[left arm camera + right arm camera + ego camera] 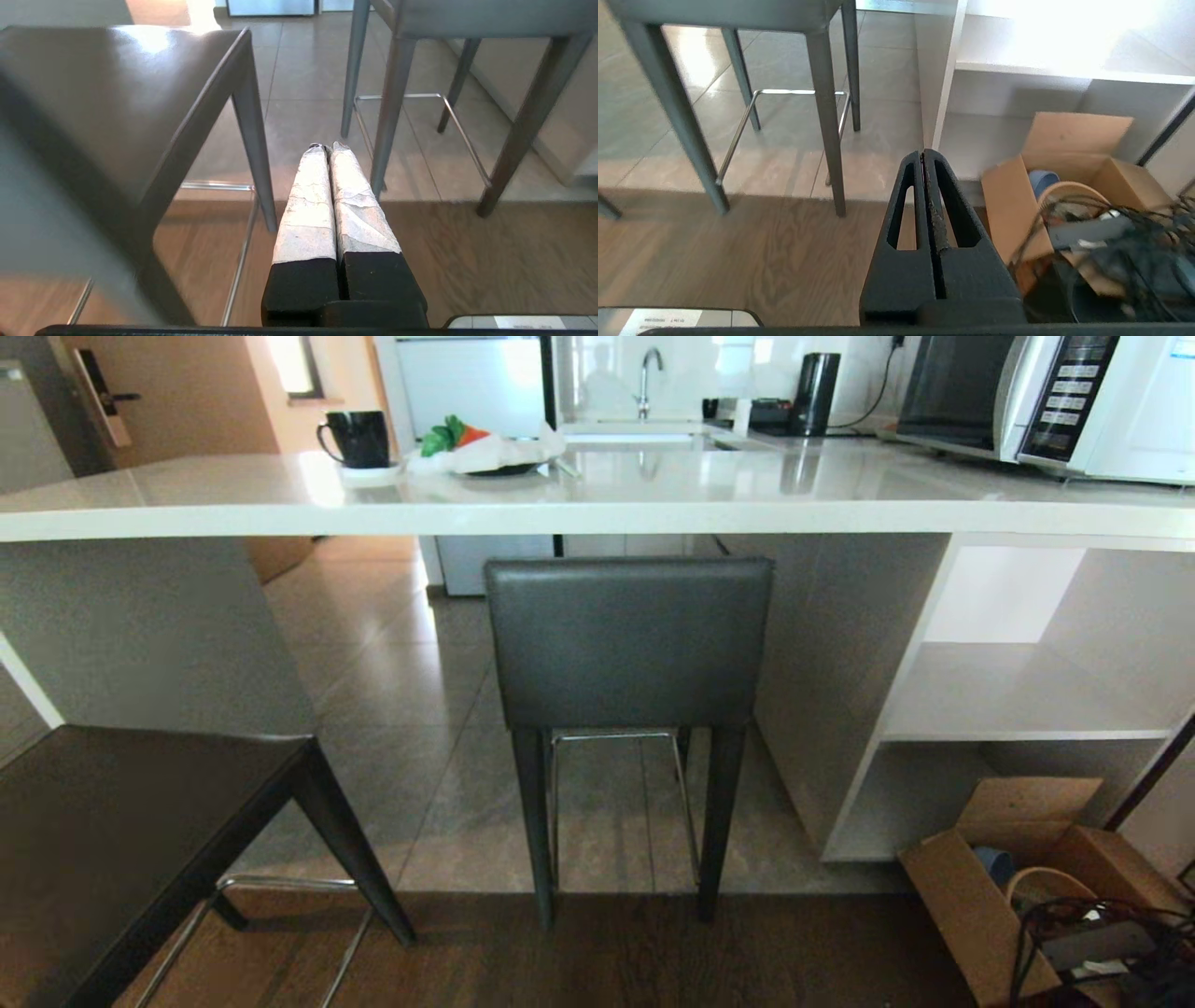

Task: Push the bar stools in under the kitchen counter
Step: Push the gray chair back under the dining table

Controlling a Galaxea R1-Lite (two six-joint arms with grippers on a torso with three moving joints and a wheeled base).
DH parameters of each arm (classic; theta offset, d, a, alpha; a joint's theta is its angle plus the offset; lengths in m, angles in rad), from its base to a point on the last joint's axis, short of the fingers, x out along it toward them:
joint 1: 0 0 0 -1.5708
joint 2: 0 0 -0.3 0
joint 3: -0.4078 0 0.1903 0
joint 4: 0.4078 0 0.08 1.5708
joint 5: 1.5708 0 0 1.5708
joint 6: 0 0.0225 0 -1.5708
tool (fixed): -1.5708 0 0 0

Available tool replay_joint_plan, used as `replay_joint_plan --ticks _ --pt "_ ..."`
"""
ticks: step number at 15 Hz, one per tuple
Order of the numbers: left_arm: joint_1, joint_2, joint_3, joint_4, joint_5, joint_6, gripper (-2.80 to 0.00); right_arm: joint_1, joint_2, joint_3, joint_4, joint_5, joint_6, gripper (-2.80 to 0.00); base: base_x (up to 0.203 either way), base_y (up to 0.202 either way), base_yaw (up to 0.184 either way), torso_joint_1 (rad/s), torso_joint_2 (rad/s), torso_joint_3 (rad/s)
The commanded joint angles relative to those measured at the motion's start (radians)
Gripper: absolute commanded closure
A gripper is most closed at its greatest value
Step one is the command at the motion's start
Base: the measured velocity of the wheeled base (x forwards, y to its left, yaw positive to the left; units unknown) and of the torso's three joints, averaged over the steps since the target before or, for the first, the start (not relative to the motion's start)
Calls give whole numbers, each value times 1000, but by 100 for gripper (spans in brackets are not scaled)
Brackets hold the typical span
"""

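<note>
One bar stool (627, 644) stands at the middle with its dark grey backrest just below the edge of the white kitchen counter (597, 509); its legs rest where tile meets wood. A second bar stool (121, 831) stands out from the counter at the near left, its flat dark seat close to me. Neither arm shows in the head view. My left gripper (328, 148) is shut and empty, hanging beside the near stool's seat (117, 102). Over the wood floor, my right gripper (923, 154) is shut and empty, with the middle stool's legs (826, 121) ahead of it.
An open cardboard box (1027, 887) with cables sits on the floor at the right, by white shelves (1008, 709) under the counter. A black mug (358, 437), a plate of food (490, 453) and a microwave (1036, 397) stand on the counter.
</note>
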Motion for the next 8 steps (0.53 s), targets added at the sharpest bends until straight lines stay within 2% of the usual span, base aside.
replay_joint_plan --ticks 1,8 --pt "0 2 2 0 1 -2 0 0 2 0 0 1 0 0 -191 0 -4 6 -2 -1" --pt "0 2 2 0 8 -4 0 0 2 0 -2 -9 22 0 -198 0 -3 2 2 4"
